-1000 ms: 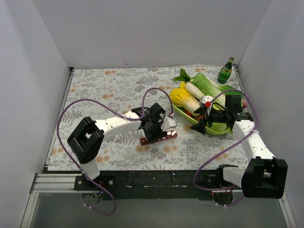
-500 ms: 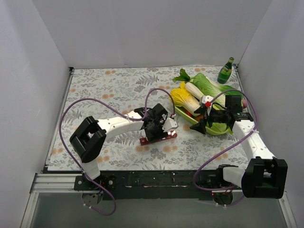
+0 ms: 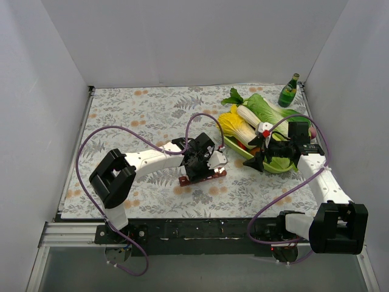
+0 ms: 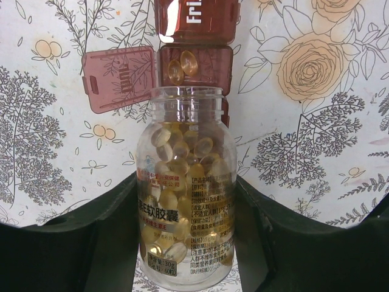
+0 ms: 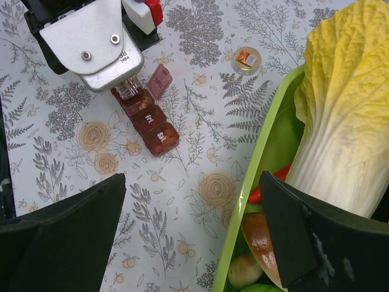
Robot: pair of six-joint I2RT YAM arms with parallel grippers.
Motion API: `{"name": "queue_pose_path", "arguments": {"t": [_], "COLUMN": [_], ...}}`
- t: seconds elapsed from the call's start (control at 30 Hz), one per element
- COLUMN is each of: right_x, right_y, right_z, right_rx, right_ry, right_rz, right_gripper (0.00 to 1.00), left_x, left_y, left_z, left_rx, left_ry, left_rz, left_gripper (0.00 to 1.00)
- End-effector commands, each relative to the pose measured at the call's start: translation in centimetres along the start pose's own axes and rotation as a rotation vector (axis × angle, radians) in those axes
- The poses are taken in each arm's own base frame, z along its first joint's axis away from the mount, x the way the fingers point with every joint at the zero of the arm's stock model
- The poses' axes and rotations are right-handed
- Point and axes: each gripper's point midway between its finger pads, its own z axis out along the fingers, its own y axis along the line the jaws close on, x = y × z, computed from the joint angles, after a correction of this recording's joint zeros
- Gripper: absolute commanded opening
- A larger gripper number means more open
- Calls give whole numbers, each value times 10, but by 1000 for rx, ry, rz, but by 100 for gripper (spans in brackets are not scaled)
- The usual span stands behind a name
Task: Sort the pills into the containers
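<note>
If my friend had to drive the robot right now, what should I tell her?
Left tool: shut on the lidless jar, its mouth at the one open compartment of the containers.
Right tool: open, holding nothing, beside the green tray.
The gold lid lies on the table.
Done: two pills in that compartment.
Left: the jar is nearly full; the Fri and Sat compartments are shut.
</note>
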Motion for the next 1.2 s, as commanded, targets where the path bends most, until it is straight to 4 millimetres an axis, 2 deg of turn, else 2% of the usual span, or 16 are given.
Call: {"name": "queue_pose_path", "arguments": {"t": [0.0,0.5,0.53,0.57,0.63,0.7,0.73,0.77,0.8,0.87,0.9,1.0,1.07,1.1,1.17], "right_x": [-9,-6,-6,-6,-6,-5,-4,-2,-2,-1,0,1,-1,-11,-15], "right_y": [1,1,1,1,1,1,2,2,2,3,4,1,-2,-10,-10], "right_z": [-1,0,0,0,0,0,0,0,0,0,0,0,-2,-4,-3], "right_rx": [-15,-21,-21,-20,-22,-21,-22,-23,-23,-26,-30,-26,-21,-14,-43], "right_ry": [-27,-21,-21,-21,-20,-18,-16,-14,-12,-11,-8,1,12,9,33], "right_rz": [-13,-8,-9,-10,-11,-14,-15,-14,-14,-19,-31,-69,-91,-167,-188], "right_gripper": [98,98,98,98,98,98,98,98,98,98,98,98,98,98,98], "left_x": [-13,-20,-15,-23,-19,-29,-23,-29,-33,-34,-38,-36,-51,-38,-44], "left_y": [4,-3,-5,-4,-6,-2,-5,-3,0,-1,2,-3,-3,-7,-10], "left_z": [-8,-18,-16,-24,-25,-39,-37,-40,-54,-59,-73,-84,-125,-121,-161], "left_rx": [-22,-50,-47,-58,-62,-91,-89,-101,-121,-127,-150,-159,-200,-190,-214], "left_ry": [-38,-213,-214,-263,-288,-377,-387,-437,-495,-581,-649,-787,-997,-1023,-1219], "left_rz": [15,-18,-22,-28,-41,-55,-62,-75,-82,-111,-120,-142,-129,-163,-139], "left_gripper": [0,0,0,0,0,0,0,0,0,0,0,0,0,0,0]}}
